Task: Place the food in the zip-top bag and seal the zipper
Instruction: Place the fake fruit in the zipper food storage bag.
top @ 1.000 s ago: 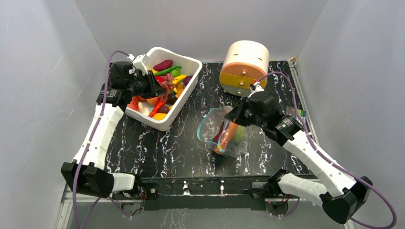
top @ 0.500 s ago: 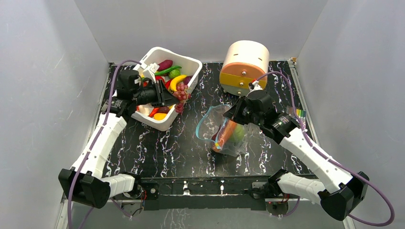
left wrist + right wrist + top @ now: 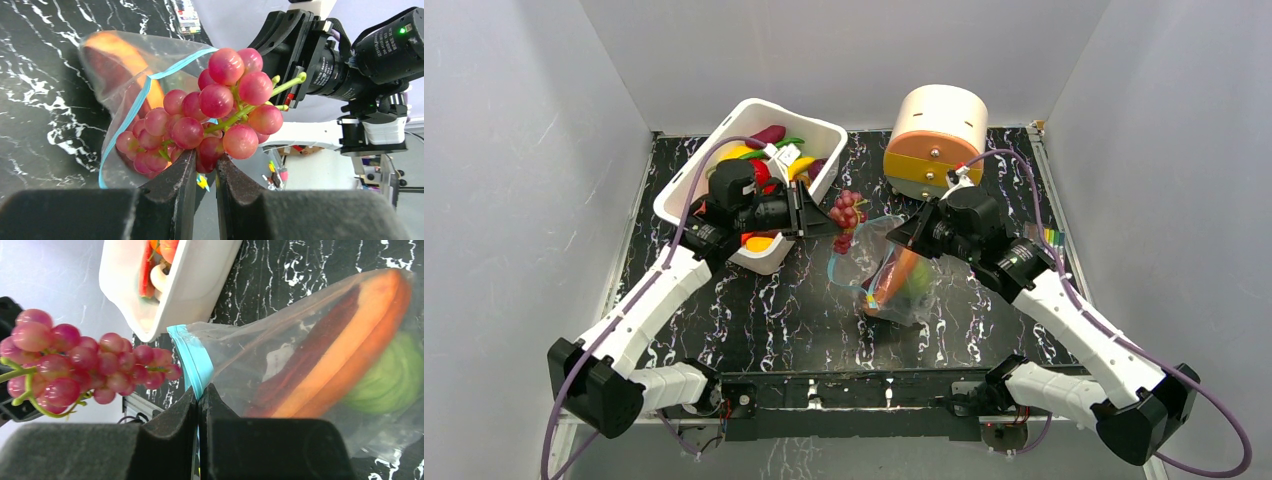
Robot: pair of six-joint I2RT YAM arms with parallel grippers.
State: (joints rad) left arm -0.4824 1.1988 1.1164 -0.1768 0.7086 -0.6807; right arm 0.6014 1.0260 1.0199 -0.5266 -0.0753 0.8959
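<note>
Red grapes (image 3: 210, 115) hang clamped in the left claw (image 3: 205, 167) just beside the open mouth of the clear zip-top bag (image 3: 861, 262), which hangs over the black marbled counter (image 3: 754, 310). The right claw (image 3: 199, 396) is pinched closed on the bag's blue-teal zipper (image 3: 190, 357), with an orange carrot (image 3: 350, 355) and a green piece of food (image 3: 390, 380) inside. A white bin (image 3: 809, 116) of toy food stands to the bag's left.

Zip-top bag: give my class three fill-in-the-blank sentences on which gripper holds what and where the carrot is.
The ____ is shut on the red grapes.
The ____ pinches the zip-top bag at its blue zipper.
The orange carrot lies ____ the bag.
Missing words: left gripper; right gripper; inside.
</note>
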